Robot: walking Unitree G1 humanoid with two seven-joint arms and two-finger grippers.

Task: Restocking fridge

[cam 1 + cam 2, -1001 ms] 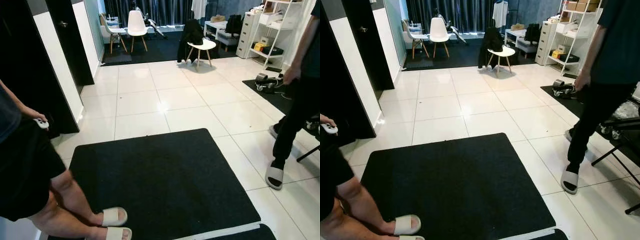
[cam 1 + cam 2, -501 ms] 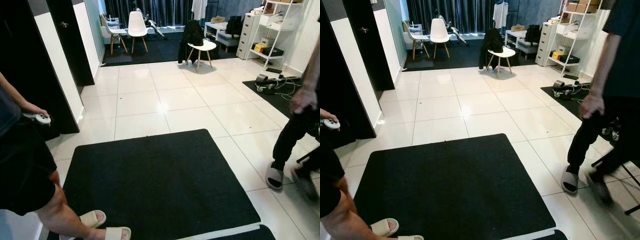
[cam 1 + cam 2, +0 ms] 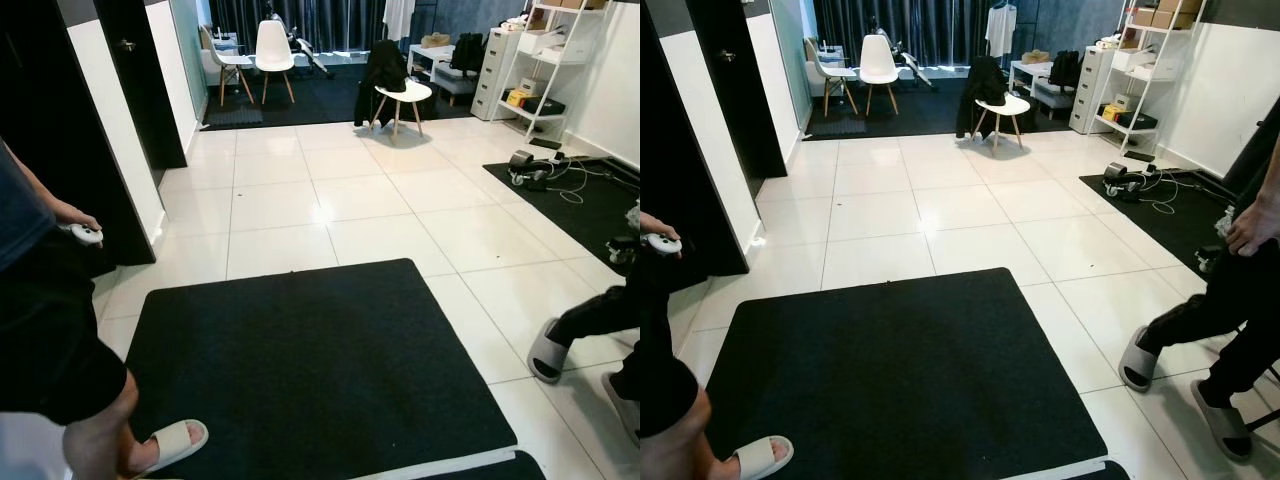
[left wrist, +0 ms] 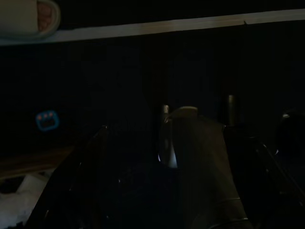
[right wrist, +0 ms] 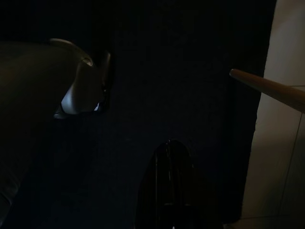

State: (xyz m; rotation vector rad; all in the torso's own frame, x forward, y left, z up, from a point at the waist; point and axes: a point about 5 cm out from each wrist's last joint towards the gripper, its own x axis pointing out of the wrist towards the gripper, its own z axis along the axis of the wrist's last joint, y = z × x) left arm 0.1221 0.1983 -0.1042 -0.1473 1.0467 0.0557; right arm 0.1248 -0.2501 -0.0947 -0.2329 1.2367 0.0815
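- Left eye view: you were looking out over a white tiled floor (image 3: 380,210) with a black mat (image 3: 320,370) lying near you. At the near left stood a person in black shorts (image 3: 45,340), one foot in a pale slipper (image 3: 172,442) on the mat's left edge, and a hand (image 3: 72,218) holding a small white controller (image 3: 84,235). At the right edge you had another person's leg in dark trousers and a grey slipper (image 3: 545,352) on the tiles. Far off stood a white chair (image 3: 273,52), a small round white table (image 3: 402,92) with a dark garment draped beside it, and a white shelf unit (image 3: 545,55) at the far right. No fridge or goods to stock could be made out here.
- Right eye view: the same room; the second person's hand (image 3: 1252,228) hung at the right edge above the bent legs, and cables lay on a dark mat (image 3: 1160,200) at the right.
- Left wrist view: very dark; you could make out a pale slipper (image 4: 26,16) and a light strip of mat edge (image 4: 167,26). I cannot tell how the left fingers stood.
- Right wrist view: very dark, with pale tile (image 5: 281,119) along one side. I cannot tell the state of the right fingers either.
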